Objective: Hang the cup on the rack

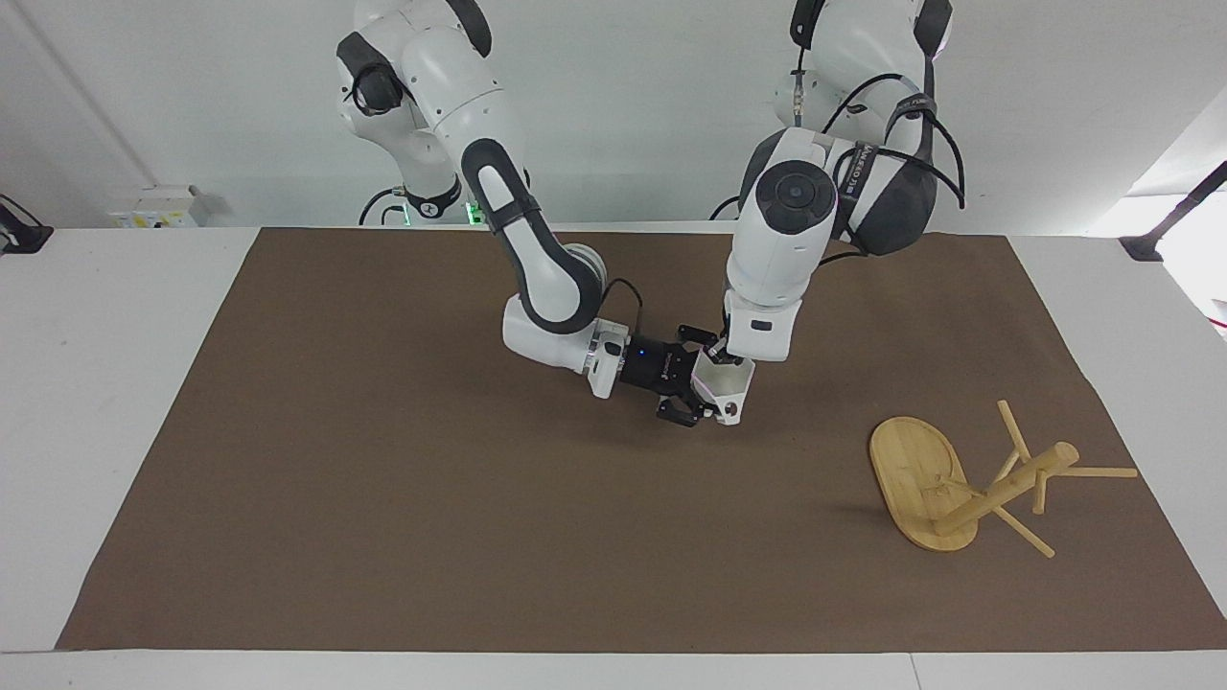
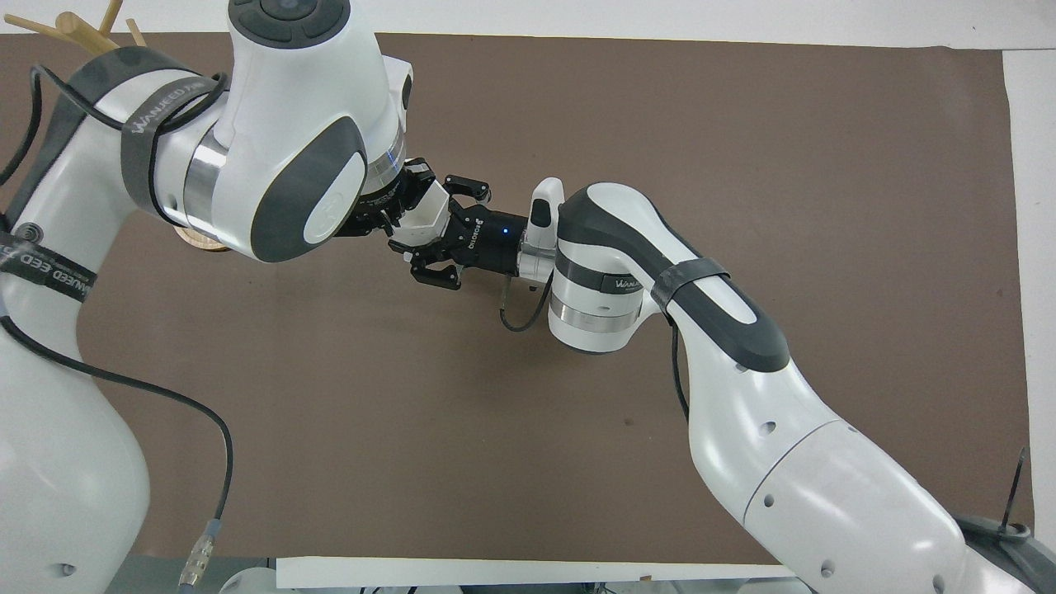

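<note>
Cup [image 1: 726, 385]: white, faceted, aloft over mid-mat [image 1: 383, 498], gripped between both grippers. Right gripper [image 1: 692, 388]: fingers spread wide about cup's base end. Left gripper [image 1: 721, 358]: on cup's rim; finger spacing not discernible. Rack [image 1: 968, 484]: tipped over on mat, toward left arm's end.

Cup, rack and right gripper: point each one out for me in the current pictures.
cup [image 1: 726, 381], facing view, on its white faceted side wall.
rack [image 1: 915, 474], facing view, on the bare oval base; it lies tipped over.
right gripper [image 1: 692, 387], facing view, between its fingertips, at the cup.
</note>
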Available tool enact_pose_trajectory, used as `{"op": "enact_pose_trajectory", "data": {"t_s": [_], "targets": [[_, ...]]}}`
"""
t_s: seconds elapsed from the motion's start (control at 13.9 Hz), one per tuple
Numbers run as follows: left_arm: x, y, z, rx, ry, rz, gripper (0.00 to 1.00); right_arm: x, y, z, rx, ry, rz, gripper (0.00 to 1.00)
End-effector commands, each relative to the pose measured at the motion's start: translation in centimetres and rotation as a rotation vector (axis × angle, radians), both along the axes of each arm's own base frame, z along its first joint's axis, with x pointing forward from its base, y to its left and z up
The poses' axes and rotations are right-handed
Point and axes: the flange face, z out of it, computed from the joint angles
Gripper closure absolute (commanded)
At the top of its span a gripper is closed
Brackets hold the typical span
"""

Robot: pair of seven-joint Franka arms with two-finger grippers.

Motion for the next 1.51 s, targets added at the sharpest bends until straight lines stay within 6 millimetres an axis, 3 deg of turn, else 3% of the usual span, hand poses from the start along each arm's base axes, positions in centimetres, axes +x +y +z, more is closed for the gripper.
{"op": "enact_pose_trajectory", "data": {"t_s": [0.0, 0.57, 0.93, 1.22, 1.43], "targets": [[-0.8, 0.2, 0.3, -0.006, -0.012, -0.005, 1.0, -0.1, -0.4, 0.6, 0.006, -0.005, -0.022, 0.0], [0.1, 0.6, 0.3, -0.007, -0.06, -0.001, 1.0, 1.0, -2.1, 0.5, -0.021, -0.02, -0.045, 0.0], [1.4, 2.3, 0.1, 0.108, -0.204, 0.037, 1.0, 1.1, -2.7, 2.7, -0.049, -0.047, -0.07, 0.0], [1.0, 6.7, 0.1, -0.001, -0.385, 0.063, 1.0, 3.5, -6.1, 2.8, -0.115, -0.11, -0.051, 0.0], [0.1, 12.4, 1.1, -0.071, -0.513, 0.102, 1.0, 5.3, -9.3, 3.1, -0.154, -0.158, -0.027, 0.0]]}}
